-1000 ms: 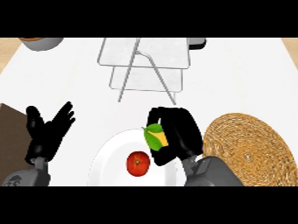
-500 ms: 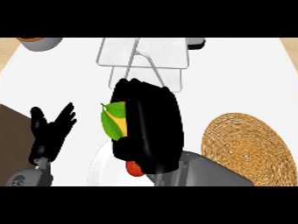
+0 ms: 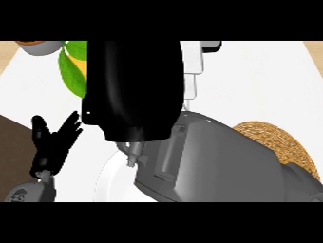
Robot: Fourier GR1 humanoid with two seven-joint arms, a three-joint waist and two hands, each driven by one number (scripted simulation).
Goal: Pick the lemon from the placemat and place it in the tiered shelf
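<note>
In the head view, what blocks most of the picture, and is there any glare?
Head view: the right robot hand and its grey forearm, close to the camera, cover the centre; pale glare streaks run down the hand; the lemon peeks out at its left edge.

The lemon (image 3: 75,71) shows only as a sliver of yellow-orange skin with broad green leaves, at the upper left of the head view. It is lifted off the bench, tucked against the left edge of the right hand (image 3: 129,85), which hides most of it. The woven round placemat (image 3: 276,142) lies flat on the bench at the right, partly covered by the grey forearm. The tiered shelf (image 3: 192,71) is barely visible behind the hand.
</note>
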